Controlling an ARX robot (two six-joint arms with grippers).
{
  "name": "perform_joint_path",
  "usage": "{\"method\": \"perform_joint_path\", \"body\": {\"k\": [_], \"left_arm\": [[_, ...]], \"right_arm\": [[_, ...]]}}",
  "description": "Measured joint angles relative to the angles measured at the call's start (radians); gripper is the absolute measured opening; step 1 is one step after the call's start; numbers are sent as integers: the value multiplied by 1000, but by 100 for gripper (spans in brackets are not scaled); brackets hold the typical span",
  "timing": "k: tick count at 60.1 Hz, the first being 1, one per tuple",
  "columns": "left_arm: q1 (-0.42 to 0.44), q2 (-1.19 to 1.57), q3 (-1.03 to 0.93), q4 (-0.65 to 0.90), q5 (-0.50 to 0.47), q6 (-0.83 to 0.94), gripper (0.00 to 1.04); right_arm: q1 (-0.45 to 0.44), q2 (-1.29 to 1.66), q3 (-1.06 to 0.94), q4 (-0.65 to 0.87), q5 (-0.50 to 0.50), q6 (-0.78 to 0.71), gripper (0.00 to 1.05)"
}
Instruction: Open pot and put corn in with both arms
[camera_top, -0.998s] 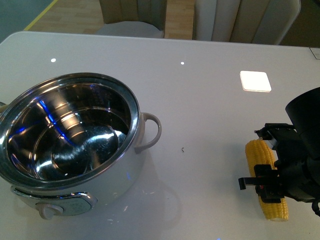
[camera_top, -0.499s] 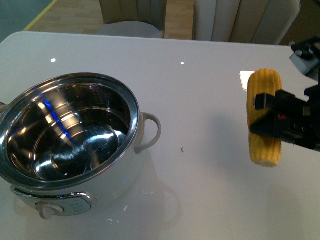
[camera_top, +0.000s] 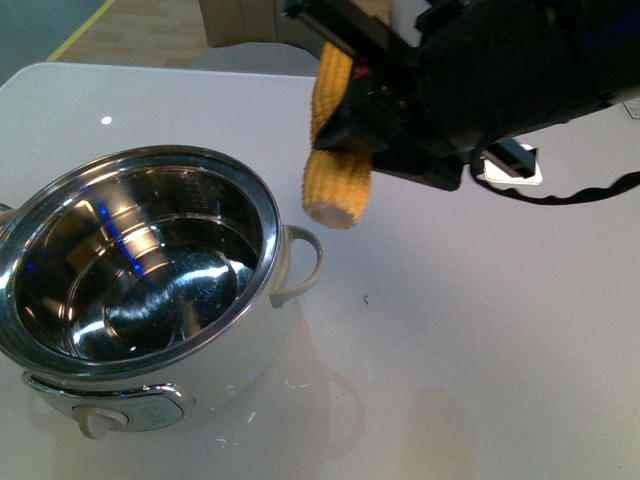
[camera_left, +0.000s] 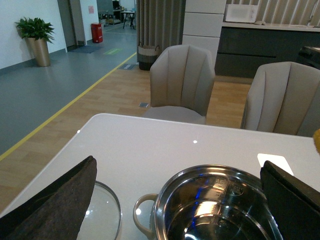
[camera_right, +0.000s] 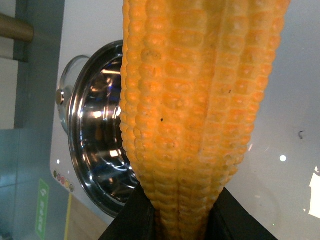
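Observation:
The pot (camera_top: 268, 230) stands open at the left, its steel inside empty, with a loop handle (camera_top: 305, 265) and a front knob (camera_top: 95, 420). My right gripper (camera_top: 350, 105) is shut on the corn (camera_top: 338, 190) and holds it in the air, blunt end down, just right of and above the pot's rim. In the right wrist view the corn (camera_right: 190, 100) fills the frame between the fingers (camera_right: 132, 222), with the pot (camera_right: 74, 130) beyond it. My left gripper (camera_left: 172, 210) is open and empty, back from the pot (camera_left: 213, 169).
A glass lid (camera_left: 102, 215) lies on the white table beside the pot. A white square (camera_top: 512, 165) lies on the table under the right arm. Chairs (camera_left: 182, 80) stand behind the table's far edge.
My right gripper has lifted the corn off the table at the right and carried it up and left, to beside the pot's rim. The pot has not moved.

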Motion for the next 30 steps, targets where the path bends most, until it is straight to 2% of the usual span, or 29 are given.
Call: {"method": "perform_joint_path", "body": {"k": [30], "left_arm": [[0, 0, 0, 0, 0, 0, 98]], "right_arm": [[114, 209, 203, -67, -20, 38, 14]]}}
